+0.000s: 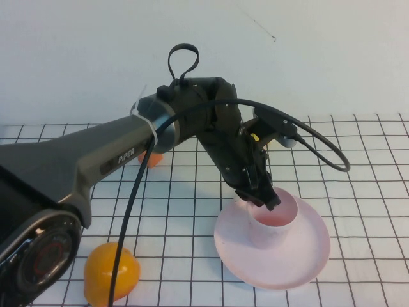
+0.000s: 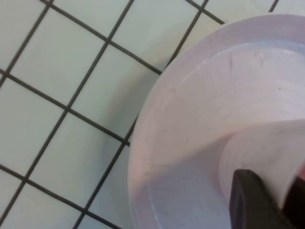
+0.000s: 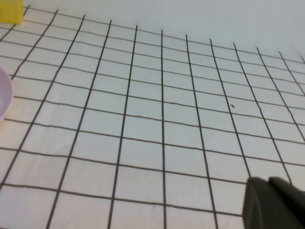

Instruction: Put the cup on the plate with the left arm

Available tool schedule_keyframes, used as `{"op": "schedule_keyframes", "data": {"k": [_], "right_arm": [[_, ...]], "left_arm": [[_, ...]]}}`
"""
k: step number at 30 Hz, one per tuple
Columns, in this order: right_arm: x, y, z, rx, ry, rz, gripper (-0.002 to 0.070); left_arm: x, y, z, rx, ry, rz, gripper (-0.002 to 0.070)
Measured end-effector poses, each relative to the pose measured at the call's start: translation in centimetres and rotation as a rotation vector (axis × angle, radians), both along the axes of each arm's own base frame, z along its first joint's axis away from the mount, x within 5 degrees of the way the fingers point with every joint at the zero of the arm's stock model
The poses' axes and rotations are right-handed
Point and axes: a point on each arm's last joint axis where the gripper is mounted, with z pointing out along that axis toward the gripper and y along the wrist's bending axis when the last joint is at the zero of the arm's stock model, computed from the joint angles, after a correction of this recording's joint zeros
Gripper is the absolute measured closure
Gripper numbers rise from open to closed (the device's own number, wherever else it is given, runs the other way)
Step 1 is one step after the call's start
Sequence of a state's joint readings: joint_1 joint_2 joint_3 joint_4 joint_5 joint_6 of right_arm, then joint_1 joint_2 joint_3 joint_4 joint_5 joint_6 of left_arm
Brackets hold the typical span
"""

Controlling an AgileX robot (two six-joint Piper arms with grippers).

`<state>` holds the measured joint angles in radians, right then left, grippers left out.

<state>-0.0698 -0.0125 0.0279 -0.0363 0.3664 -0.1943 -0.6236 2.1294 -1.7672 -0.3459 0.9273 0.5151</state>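
Note:
The pale pink cup (image 1: 275, 224) stands upright on the round pale pink plate (image 1: 307, 256), at about the plate's middle. My left gripper (image 1: 264, 195) reaches down from the upper left and is opening at the cup's near-left rim. In the left wrist view one black finger (image 2: 252, 200) lies against the cup's wall (image 2: 267, 148) above the plate (image 2: 190, 105). My right gripper (image 3: 274, 202) shows only in the right wrist view, shut and empty over bare grid cloth.
An orange rounded object (image 1: 112, 272) lies at the front left. Another orange thing (image 1: 153, 158) sits behind the left arm. A yellow block (image 3: 10, 10) and the plate's edge (image 3: 4, 95) show in the right wrist view. Black cable loops right of the wrist.

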Motion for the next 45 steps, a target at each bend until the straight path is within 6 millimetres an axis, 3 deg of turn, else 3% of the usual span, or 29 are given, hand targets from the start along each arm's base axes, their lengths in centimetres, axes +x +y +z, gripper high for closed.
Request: {"op": "schedule_keyframes", "data": {"k": [2, 7, 9, 12, 17, 21, 27, 31, 37, 45], "right_arm": [[0.0, 0.0, 0.0, 0.000, 0.000, 0.000, 0.0678], [0.0, 0.0, 0.0, 0.000, 0.000, 0.000, 0.0678], [0.0, 0.0, 0.0, 0.000, 0.000, 0.000, 0.0678], [0.0, 0.0, 0.0, 0.000, 0.000, 0.000, 0.0678], [0.0, 0.0, 0.0, 0.000, 0.000, 0.000, 0.0678], [0.0, 0.0, 0.0, 0.000, 0.000, 0.000, 0.0678], [0.0, 0.0, 0.0, 0.000, 0.000, 0.000, 0.0678], [0.0, 0.0, 0.0, 0.000, 0.000, 0.000, 0.0678], [0.0, 0.0, 0.0, 0.000, 0.000, 0.000, 0.0678], [0.0, 0.0, 0.0, 0.000, 0.000, 0.000, 0.0678]], "left_arm": [[0.1, 0.0, 0.0, -0.004, -0.009, 0.000, 0.0531], [0.3, -0.3, 0.9, -0.013, -0.032, -0.014, 0.0249], [0.5, -0.3, 1.8, -0.004, -0.042, -0.031, 0.0194], [0.8, -0.1, 3.8, 0.039, -0.093, -0.064, 0.0183], [1.2, 1.7, 10.2, 0.124, -0.346, -0.072, 0.0239], [0.2, 4.9, 16.5, 0.180, -0.568, 0.010, 0.0336], [-3.4, 9.7, 24.5, 0.071, -0.706, 0.298, 0.0590], [-6.6, 11.8, 28.3, -0.060, -0.741, 0.389, 0.0660], [-10.6, 13.7, 31.9, -0.235, -0.746, 0.420, 0.0672], [-11.3, 14.0, 32.5, -0.260, -0.747, 0.422, 0.0675]]}}
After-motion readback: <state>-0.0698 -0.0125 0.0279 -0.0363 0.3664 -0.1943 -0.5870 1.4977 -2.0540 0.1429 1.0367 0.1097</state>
